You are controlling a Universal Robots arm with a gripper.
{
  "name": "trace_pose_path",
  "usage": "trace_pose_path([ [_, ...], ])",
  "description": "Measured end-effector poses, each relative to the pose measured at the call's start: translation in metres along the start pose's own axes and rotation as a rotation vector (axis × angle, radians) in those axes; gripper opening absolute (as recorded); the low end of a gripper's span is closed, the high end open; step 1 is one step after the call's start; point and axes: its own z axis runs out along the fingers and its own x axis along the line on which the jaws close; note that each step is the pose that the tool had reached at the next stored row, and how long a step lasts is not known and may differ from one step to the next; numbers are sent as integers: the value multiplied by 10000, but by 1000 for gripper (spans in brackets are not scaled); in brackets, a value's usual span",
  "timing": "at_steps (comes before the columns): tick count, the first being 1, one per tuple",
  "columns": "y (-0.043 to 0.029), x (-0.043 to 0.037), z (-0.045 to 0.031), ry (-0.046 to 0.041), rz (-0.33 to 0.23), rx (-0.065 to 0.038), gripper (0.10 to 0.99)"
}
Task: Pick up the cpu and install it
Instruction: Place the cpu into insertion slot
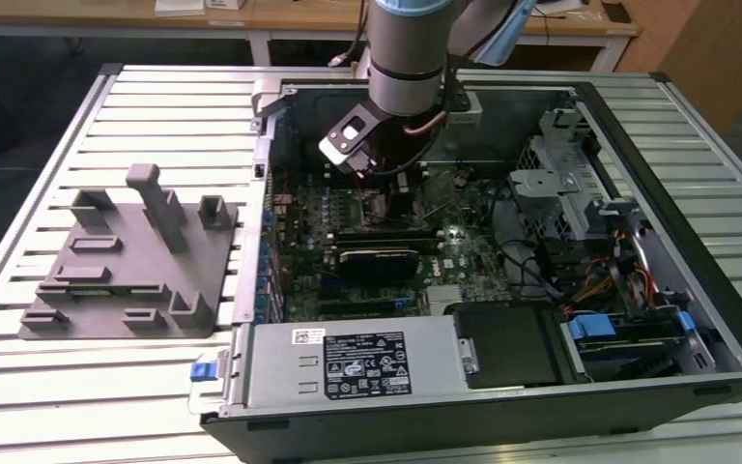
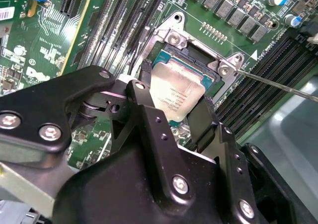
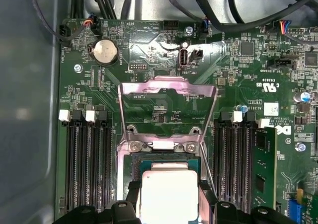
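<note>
Our claw (image 2: 175,89) grips the cpu (image 3: 169,196) by two opposite edges, right over the socket (image 2: 198,60).
We judge the chip nearly level just above the socket bed, with the load plate (image 3: 169,86) standing open beyond the socket. We would keep it flat, match the corners, and use no sideways force.

A grey fixture (image 1: 132,261) sits on the slatted table (image 1: 113,387) at the exterior view's left, just beside an open computer case (image 1: 474,425). Inside the case lie a green motherboard (image 1: 462,251) and a silver power supply (image 1: 345,362). The first wrist view shows a coin battery (image 3: 105,51) and black memory slots (image 3: 87,159) on the board.
</note>
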Motion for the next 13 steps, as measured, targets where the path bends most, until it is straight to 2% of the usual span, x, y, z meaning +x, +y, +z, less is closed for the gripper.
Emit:
trace_pose_path([
  [7,0,16,49,6,35,61,541],
  [13,5,23,61,5,35,66,541],
])
